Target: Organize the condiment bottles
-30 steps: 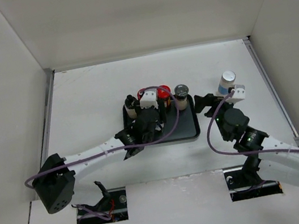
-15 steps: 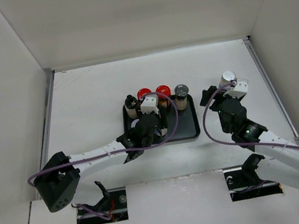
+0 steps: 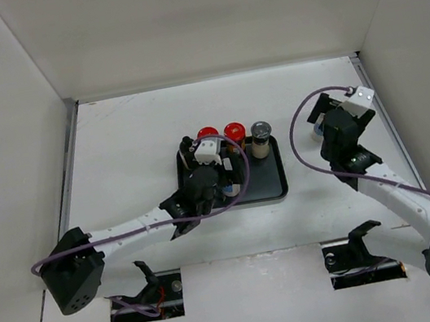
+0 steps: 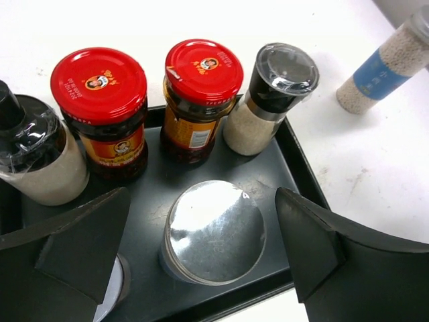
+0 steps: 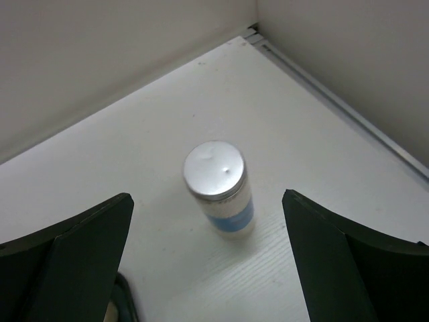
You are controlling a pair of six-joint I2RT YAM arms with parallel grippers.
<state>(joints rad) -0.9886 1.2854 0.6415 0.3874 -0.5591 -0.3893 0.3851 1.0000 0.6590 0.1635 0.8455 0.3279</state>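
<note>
Here, left tool (image 4: 202,201) wide, right tool (image 5: 208,196) wide, red-lidded jars (image 4: 99,86) with portrait labels, silver-capped bottle (image 5: 216,176) blue-labelled.

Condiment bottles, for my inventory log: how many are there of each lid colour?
Red-lidded jars: 2
Black-capped jar: 1
Grey-lidded jar: 1
Silver-capped bottles: 2
Pale-lidded jar, mostly hidden: 1
Total: 7

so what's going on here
Two robot arms are sorting condiment jars onto a black tray. The left fingers hang open over a silver-topped jar in the tray, near two red-lidded jars. The right fingers are open above a blue-labelled jar standing alone on the table.
</note>
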